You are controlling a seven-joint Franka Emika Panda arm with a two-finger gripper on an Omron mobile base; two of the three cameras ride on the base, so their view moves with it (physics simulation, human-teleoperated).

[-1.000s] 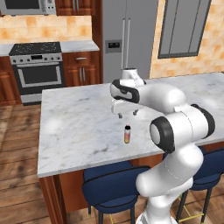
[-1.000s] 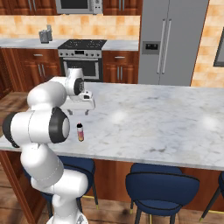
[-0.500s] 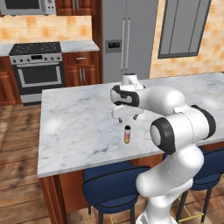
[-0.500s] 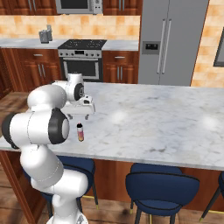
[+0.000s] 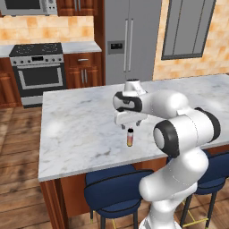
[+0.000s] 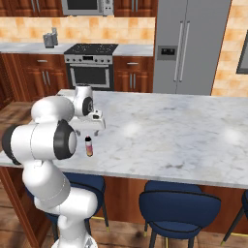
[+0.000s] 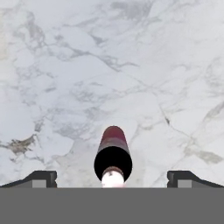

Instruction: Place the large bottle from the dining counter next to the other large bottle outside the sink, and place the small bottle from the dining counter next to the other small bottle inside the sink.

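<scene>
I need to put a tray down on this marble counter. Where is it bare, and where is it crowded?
The counter is bare left of the small bottle and, in the right base view, from it toward the far end. Crowding is only at the bottle, under the open pincer.

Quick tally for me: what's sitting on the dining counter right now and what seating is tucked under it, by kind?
Small bottle on the marble dining counter, below the open gripper: 1
Large bottles on the counter: 0 in view
Blue stools, counted in the right base view, e.g.: 3, including a partial one at the right edge
Total: 4
</scene>
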